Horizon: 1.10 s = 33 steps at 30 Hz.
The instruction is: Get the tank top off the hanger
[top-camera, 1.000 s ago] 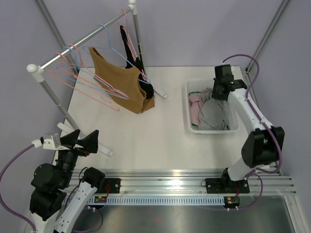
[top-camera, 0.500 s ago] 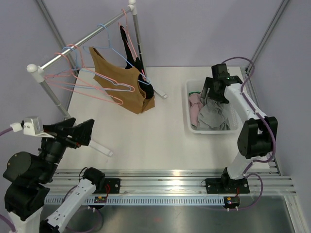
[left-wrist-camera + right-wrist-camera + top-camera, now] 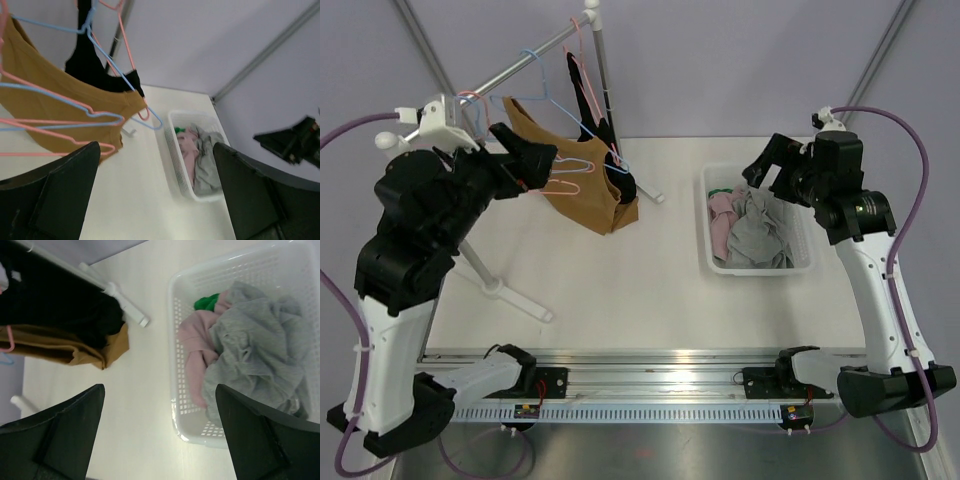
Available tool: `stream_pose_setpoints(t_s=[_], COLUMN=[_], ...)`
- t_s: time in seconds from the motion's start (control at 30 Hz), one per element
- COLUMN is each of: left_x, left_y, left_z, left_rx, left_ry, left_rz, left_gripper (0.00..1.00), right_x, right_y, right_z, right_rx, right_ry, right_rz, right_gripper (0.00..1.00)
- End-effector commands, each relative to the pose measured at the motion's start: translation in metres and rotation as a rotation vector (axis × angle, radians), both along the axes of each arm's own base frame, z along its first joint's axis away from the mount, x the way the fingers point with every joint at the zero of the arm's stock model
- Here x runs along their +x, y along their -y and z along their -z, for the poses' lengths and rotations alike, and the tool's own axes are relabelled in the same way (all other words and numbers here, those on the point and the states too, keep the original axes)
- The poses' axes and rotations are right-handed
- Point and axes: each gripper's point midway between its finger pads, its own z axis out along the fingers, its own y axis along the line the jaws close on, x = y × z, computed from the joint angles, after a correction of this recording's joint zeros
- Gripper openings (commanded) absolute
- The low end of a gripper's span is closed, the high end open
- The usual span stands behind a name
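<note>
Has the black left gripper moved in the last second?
Yes: the left gripper rose from the white table's near-left corner to the brown tank top on the metal rack.

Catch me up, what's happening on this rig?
Both arms are empty-handed. The left gripper is open, raised beside the brown tank top, which hangs from the rack next to a black garment. The right gripper hangs open above the white basket of grey and pink clothes.
</note>
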Motion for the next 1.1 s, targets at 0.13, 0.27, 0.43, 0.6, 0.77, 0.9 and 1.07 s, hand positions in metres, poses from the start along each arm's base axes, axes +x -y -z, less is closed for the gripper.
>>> stream_pose_setpoints(t_s=[0.13, 0.27, 0.43, 0.6, 0.77, 0.9, 1.07], left_x=[0.061, 0.086, 0.119, 0.161, 0.195, 0.21, 0.217], left_y=[-0.003, -0.008, -0.012, 0.007, 0.004, -0.005, -0.008], left_z=[0.007, 0.015, 0.027, 0.047, 0.064, 0.081, 0.086], left_rx=[0.167, 0.204, 0.27, 0.318, 0.31, 0.326, 0.33], left_ry=[-0.085, -0.098, -0.097, -0.128, -0.156, -0.181, -0.175], left_rz=[-0.273, -0.434, -0.601, -0.598, -0.631, -0.676, -0.691], left_gripper=[0.99, 0.99, 0.99, 0.99, 0.92, 0.79, 0.46], right_x=[-0.038, -0.058, -0.083, -0.103, -0.118, -0.124, -0.129], right_y=[-0.053, -0.058, -0.059, -0.062, -0.072, -0.074, -0.08], right_z=[0.009, 0.015, 0.018, 0.014, 0.009, 0.004, -0.003], right_rx=[0.161, 0.174, 0.191, 0.208, 0.265, 0.271, 0.299], right_ry=[-0.025, -0.026, 0.006, 0.049, 0.081, 0.108, 0.125], right_rz=[-0.306, -0.361, -0.396, -0.432, -0.5, -0.525, -0.562], right_gripper=[0.99, 0.99, 1.0, 1.0, 0.99, 1.0, 0.99])
